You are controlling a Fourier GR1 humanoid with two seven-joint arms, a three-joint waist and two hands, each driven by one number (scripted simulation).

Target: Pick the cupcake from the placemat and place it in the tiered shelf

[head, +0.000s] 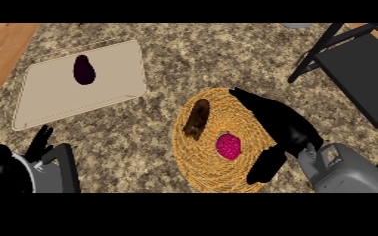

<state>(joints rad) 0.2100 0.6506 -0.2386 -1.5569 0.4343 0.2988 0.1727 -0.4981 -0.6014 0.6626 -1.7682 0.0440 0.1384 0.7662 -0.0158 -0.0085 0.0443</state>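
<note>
The right hand (284, 125) hovers over the woven placemat's (210, 172) right edge, fingers straight and thumb spread, beside what looks like the pink cupcake (229, 146).

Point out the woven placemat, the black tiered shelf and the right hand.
woven placemat (196, 170), head view, bare weave near its lower rim.
black tiered shelf (354, 72), head view, its dark shelf panel.
right hand (277, 117), head view, back of the hand.

Right robot hand (279, 122): fingers straight, angled up-left, thumb splayed downward, holding nothing. Right forearm (343, 172) enters at lower right. Left robot hand (38, 141): lower-left edge, fingers up, relaxed.
</note>
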